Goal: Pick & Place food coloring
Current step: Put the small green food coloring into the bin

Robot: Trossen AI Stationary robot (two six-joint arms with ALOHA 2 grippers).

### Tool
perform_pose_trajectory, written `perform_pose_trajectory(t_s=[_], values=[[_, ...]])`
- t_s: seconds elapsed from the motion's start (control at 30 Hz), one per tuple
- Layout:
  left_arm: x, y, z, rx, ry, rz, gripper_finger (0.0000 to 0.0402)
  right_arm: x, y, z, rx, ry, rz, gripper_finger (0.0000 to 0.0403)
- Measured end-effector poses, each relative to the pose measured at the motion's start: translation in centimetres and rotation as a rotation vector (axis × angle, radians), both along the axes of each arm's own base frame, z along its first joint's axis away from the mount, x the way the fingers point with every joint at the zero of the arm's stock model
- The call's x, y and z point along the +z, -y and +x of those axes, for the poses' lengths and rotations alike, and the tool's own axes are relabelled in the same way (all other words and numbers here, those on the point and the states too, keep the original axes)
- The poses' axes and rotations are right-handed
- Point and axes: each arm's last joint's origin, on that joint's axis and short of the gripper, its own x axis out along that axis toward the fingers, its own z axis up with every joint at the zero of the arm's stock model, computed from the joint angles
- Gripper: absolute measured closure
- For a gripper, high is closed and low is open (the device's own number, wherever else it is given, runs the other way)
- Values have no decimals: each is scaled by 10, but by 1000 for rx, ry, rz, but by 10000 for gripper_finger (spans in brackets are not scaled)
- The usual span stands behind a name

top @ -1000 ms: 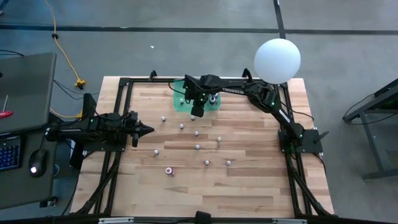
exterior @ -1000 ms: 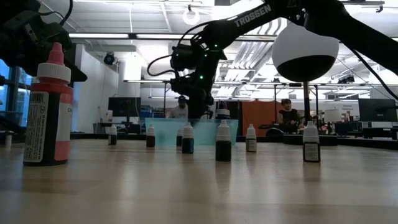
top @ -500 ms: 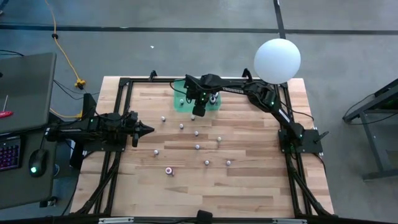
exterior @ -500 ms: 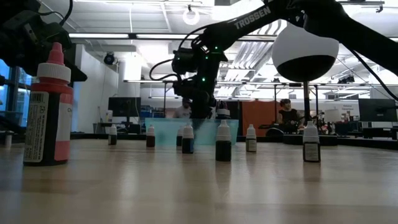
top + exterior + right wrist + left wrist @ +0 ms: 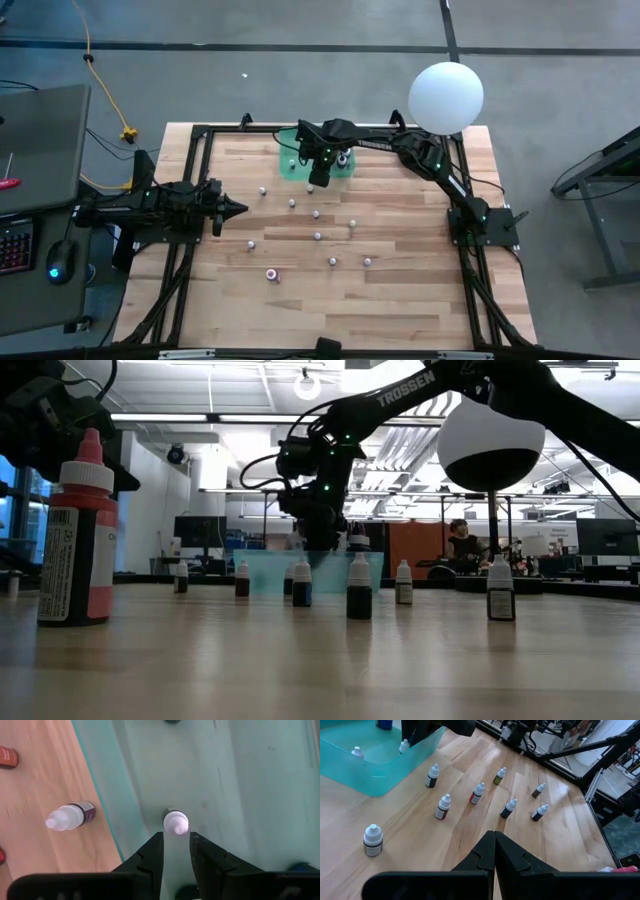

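Several small food coloring bottles (image 5: pixel 316 214) with whitish caps stand on the wooden table; a pink one (image 5: pixel 271 274) stands nearer the front. The green translucent tray (image 5: pixel 290 170) at the far middle holds a few more. My right gripper (image 5: pixel 176 842) hangs over the tray's near edge, pointing steeply down and open. One bottle (image 5: pixel 175 822) stands upright on the tray floor just past its fingertips, with nothing between them. My left gripper (image 5: pixel 494 834) waits shut at the table's left side (image 5: pixel 240 209).
A big white globe lamp (image 5: pixel 446 96) stands at the far right corner. One bottle (image 5: pixel 67 817) stands on the wood just outside the tray wall. A larger red bottle (image 5: pixel 75 530) is close to the low camera. Black frame rails edge the table.
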Motion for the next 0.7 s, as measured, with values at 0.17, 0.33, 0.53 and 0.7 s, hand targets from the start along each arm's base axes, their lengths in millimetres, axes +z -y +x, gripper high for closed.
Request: perform_pose_trajectory(t_s=[0.17,0.33,0.53,0.7], values=[[0,0,0,0,0,0,401,0,0,0,-17,-2,-7,316],[0,0,0,0,0,0,401,0,1,0,-25,-5,-19,315],[0,0,0,1,0,0,401,11,0,-2,-25,14,-19,314],[0,0,0,2,0,1,401,30,0,-7,-30,44,-44,314]])
